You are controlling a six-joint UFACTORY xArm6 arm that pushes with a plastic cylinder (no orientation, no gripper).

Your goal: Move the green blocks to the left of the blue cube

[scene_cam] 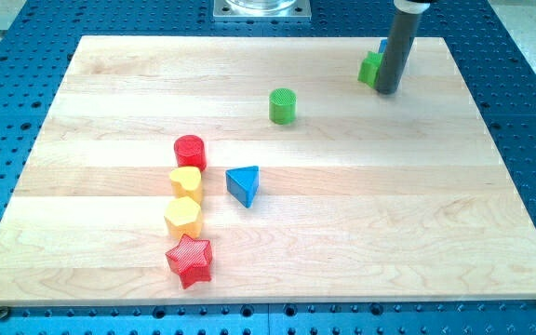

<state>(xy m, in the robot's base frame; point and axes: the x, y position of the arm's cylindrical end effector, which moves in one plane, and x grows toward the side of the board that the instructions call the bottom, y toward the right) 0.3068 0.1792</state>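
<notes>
A green cylinder [283, 105] stands on the wooden board [417, 214] a little above the middle. A second green block [370, 69] sits near the view's top right, partly hidden by my rod; its shape is unclear. A blue block [382, 46], likely the cube, peeks out just behind the rod, above that green block. My tip [387, 90] rests on the board touching the right side of the second green block, with the blue block close behind it.
A blue triangular block [244, 184] lies at the middle. To its left runs a column: a red cylinder [190, 150], a yellow heart-like block [185, 182], a yellow hexagonal block [183, 216], and a red star [190, 260].
</notes>
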